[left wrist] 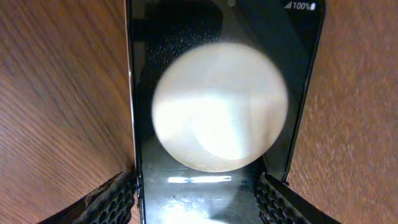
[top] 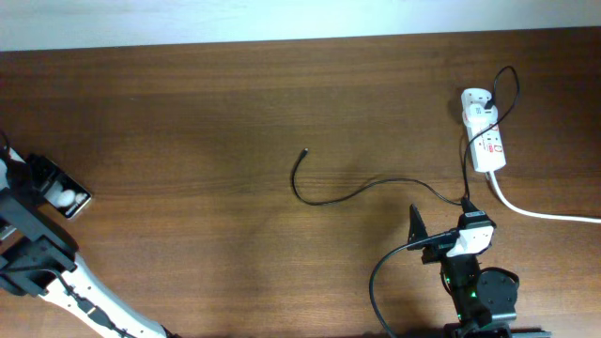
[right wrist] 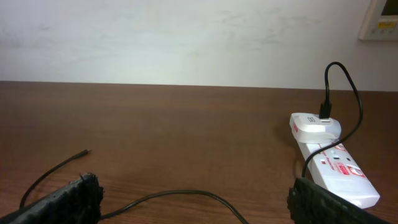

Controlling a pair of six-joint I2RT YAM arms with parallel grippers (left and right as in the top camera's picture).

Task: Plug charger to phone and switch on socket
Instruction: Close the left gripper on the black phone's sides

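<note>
Phone (left wrist: 217,81) lies on the table (top: 188,113) between your left gripper's (left wrist: 196,199) jaws; whether they pinch it, you cannot tell. Right gripper's (right wrist: 193,199) jaws stand spread near the charger (right wrist: 186,193).

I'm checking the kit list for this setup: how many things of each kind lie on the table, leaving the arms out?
Phone: 1
Charger cable: 1
Power strip: 1
Charger plug: 1
Total: 4
</note>
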